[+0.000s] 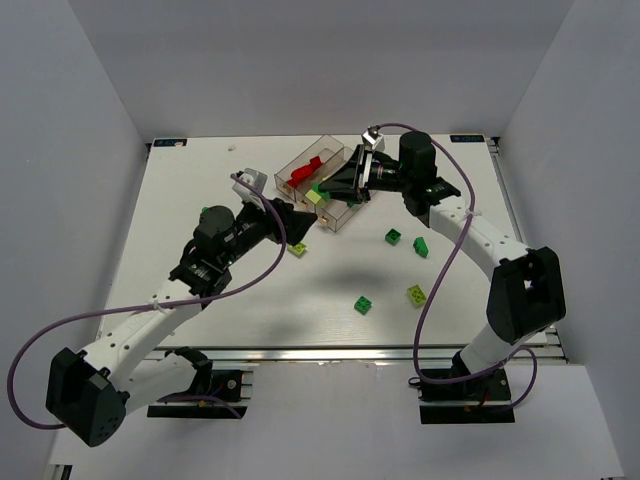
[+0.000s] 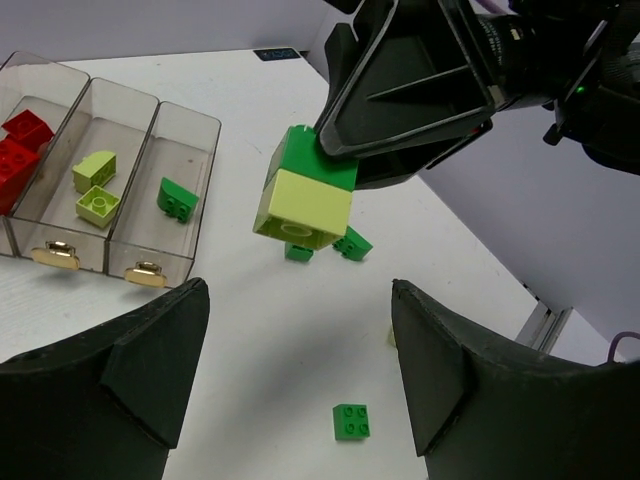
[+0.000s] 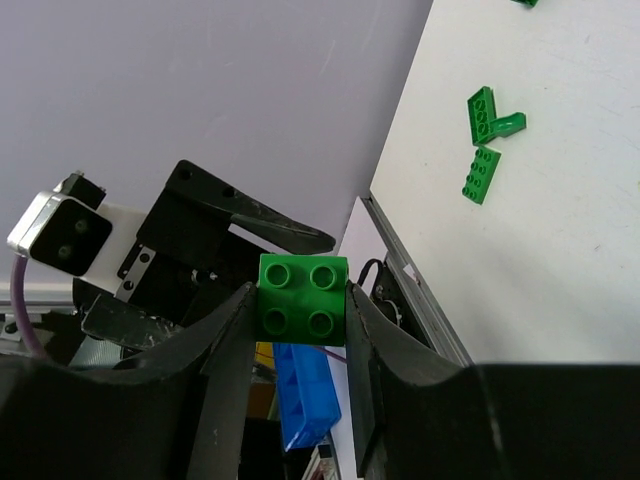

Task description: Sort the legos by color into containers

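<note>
My right gripper (image 1: 323,190) is shut on a dark green lego (image 3: 303,297) with a pale yellow-green lego (image 2: 302,208) stuck under it, held in the air beside the clear containers (image 1: 338,150). In the left wrist view the containers (image 2: 190,120) hold red legos (image 2: 20,150) in one compartment, yellow-green legos (image 2: 95,185) in the middle one and a green lego (image 2: 176,198) in the nearest one. My left gripper (image 1: 290,218) is open and empty, high over the table, with a green lego (image 2: 351,421) between its fingers (image 2: 150,360) on the table.
Loose legos lie on the white table: a yellow-green one (image 1: 297,249), green ones (image 1: 394,237) (image 1: 421,247) (image 1: 363,305) and another yellow-green one (image 1: 416,294). Flat green pieces (image 3: 485,115) show in the right wrist view. Grey walls enclose the table.
</note>
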### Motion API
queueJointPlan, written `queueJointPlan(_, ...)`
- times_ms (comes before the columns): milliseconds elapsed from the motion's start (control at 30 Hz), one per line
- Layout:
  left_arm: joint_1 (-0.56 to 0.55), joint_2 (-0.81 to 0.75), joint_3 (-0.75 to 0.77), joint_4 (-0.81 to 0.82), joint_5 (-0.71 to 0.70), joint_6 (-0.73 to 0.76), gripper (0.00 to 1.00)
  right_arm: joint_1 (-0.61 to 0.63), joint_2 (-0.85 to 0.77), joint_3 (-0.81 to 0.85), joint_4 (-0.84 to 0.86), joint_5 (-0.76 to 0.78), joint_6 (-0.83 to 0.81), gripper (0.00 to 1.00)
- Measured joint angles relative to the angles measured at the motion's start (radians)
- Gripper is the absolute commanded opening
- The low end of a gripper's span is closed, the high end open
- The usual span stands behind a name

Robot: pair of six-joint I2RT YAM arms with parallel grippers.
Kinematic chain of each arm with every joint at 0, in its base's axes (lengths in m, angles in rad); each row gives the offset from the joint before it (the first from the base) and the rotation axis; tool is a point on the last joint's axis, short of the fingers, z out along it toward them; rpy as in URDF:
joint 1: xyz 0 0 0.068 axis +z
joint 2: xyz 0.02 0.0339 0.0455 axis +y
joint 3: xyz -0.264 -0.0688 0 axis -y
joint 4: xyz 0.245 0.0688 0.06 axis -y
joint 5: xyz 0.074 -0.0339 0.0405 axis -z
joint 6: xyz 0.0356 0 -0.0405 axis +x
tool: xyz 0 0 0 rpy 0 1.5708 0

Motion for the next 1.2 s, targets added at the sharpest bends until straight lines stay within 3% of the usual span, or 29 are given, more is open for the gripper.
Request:
queueJointPlan(300, -0.059, 0.071, 0.047, 0.005, -0.013, 0.025, 0.81, 0.000, -0.001, -0.029, -0.010, 0.003, 0.004, 0.00)
queueJointPlan(467, -0.088, 0.117, 0.076, -0.008, -0.040, 0.054, 0.74, 0.000, -0.006, -0.031, -0.014, 0.003, 0.008, 0.00)
queueJointPlan(733, -0.097, 0.130, 0.110, -0.050, -0.083, 0.098, 0.40, 0.000, -0.015, -0.032, -0.014, 0.006, 0.014, 0.00)
queueJointPlan(967, -0.100, 0.142, 0.124, -0.060, -0.102, 0.113, 0.31, -0.002, -0.023, -0.043, -0.011, 0.019, 0.016, 0.00)
queueJointPlan(1033, -0.101, 0.142, 0.124, -0.064, -0.102, 0.115, 0.31, -0.002, -0.024, -0.052, -0.013, 0.023, 0.016, 0.00)
queueJointPlan(1100, -0.101, 0.142, 0.124, -0.068, -0.102, 0.121, 0.47, -0.002, -0.024, -0.057, -0.013, 0.023, 0.017, 0.00)
queueJointPlan(1200, -0.101, 0.142, 0.124, -0.070, -0.105, 0.123, 0.58, -0.002, -0.024, -0.060, -0.014, 0.025, 0.016, 0.00)
